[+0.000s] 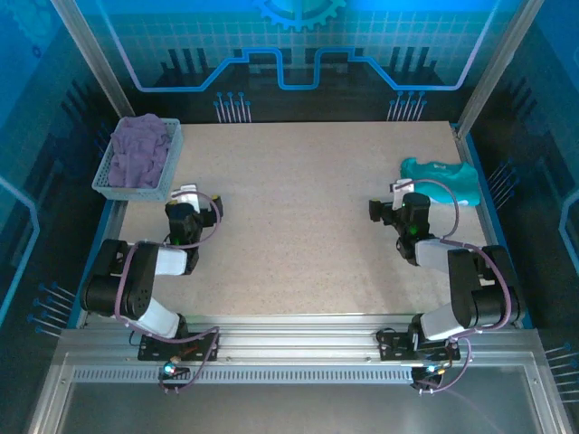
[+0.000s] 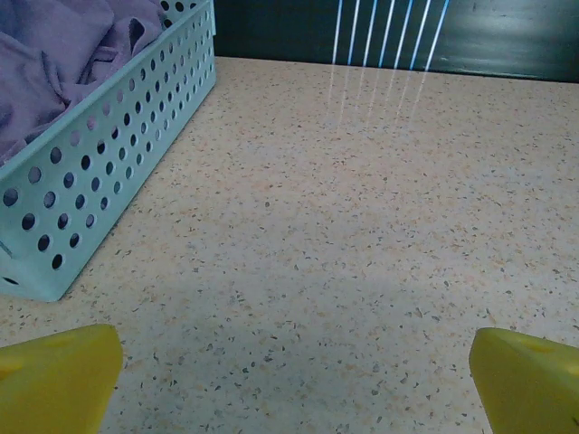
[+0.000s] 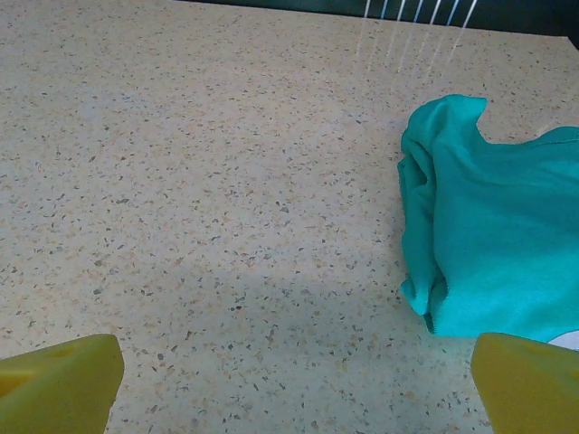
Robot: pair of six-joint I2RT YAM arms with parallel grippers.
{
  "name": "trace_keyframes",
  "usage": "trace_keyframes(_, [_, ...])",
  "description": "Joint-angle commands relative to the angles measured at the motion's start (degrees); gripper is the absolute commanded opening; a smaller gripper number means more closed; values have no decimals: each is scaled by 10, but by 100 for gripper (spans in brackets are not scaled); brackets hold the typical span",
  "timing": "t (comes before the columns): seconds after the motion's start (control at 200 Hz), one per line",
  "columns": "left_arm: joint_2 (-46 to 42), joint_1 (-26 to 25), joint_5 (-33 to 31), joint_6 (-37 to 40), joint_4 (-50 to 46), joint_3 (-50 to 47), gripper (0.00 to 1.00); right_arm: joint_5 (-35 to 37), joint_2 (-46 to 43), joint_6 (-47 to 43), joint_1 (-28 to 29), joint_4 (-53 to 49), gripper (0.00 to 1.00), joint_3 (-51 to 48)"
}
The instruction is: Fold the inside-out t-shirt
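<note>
The inside-out t-shirt (image 1: 141, 150) is a lavender-purple bundle crumpled inside a mesh basket (image 1: 109, 181) at the table's back left; in the left wrist view the t-shirt (image 2: 54, 63) fills the basket (image 2: 99, 172) at upper left. My left gripper (image 1: 187, 201) hovers over the table just right of the basket, open, its yellow fingertips (image 2: 59, 375) wide apart over bare tabletop. My right gripper (image 1: 398, 201) rests at the right side, open, with nothing between its yellow fingertips (image 3: 59, 380).
A smaller teal garment (image 1: 443, 176) lies at the back right, just beyond my right gripper; it appears as teal cloth (image 3: 498, 244) in the right wrist view. The speckled tabletop (image 1: 298, 226) stretches between the arms. Metal frame posts stand at the back corners.
</note>
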Motion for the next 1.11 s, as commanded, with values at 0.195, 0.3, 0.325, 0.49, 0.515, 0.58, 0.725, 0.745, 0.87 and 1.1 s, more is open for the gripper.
trace_keyframes(0.195, [4,6,14,-2,20,-8,99,-3,5,-6,4,6,100,11])
trace_keyframes(0.3, [4,6,14,-2,20,-8,99,-3,5,-6,3,6,100,10])
trace_keyframes(0.325, [5,6,14,-2,20,-8,99,-4,5,-6,3,6,100,10])
trace_keyframes(0.49, [4,6,14,-3,20,-8,99,-4,6,-6,3,6,100,10])
trace_keyframes(0.515, [4,6,14,-3,19,-8,99,-4,5,-6,3,5,100,11])
trace_keyframes(0.58, [5,6,14,-3,19,-8,99,-7,6,-5,2,4,100,11])
trace_keyframes(0.725, [4,6,14,-3,19,-8,99,-13,6,-3,-1,2,100,12])
trace_keyframes(0.745, [4,7,14,-3,20,-8,99,-12,6,-4,-2,2,100,12])
trace_keyframes(0.87, [-48,5,2,-5,-12,-13,99,44,-24,25,2,-108,100,55])
trace_keyframes(1.1, [-256,5,-2,-159,-336,66,99,26,-180,153,-16,-261,100,88])
